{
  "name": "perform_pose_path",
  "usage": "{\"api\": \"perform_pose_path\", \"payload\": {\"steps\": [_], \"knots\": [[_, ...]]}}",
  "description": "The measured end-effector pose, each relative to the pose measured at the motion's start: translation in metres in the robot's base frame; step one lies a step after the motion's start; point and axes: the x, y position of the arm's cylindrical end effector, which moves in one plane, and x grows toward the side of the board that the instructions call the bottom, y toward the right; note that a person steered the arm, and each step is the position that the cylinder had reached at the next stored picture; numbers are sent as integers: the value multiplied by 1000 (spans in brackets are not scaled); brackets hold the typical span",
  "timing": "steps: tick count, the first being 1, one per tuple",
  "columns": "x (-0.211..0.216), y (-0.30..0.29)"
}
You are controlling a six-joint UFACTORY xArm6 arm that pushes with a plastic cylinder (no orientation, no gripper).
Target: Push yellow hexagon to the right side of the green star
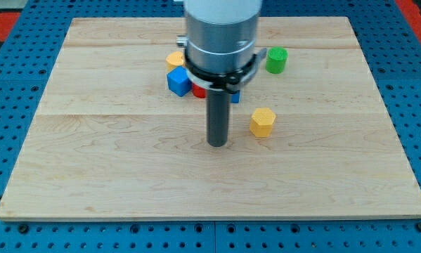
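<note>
The yellow hexagon [263, 121] lies on the wooden board [112, 161], right of centre. My tip [217, 144] rests on the board just left of the hexagon and a little lower in the view, with a small gap between them. I cannot make out a green star; the arm's wide grey body [221, 35] hides the board's upper middle. A green round block [276, 60] stands to the upper right of the arm.
A cluster sits behind the arm: a blue cube [178, 81], a yellow-orange block [174, 59] above it, a partly hidden red block [198, 92] and a bit of another blue block [235, 97]. Blue pegboard surrounds the board.
</note>
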Motion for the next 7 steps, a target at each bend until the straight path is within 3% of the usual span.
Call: {"api": "perform_pose_path", "payload": {"steps": [2,4,7], "knots": [[9,-40],[38,25],[10,81]]}}
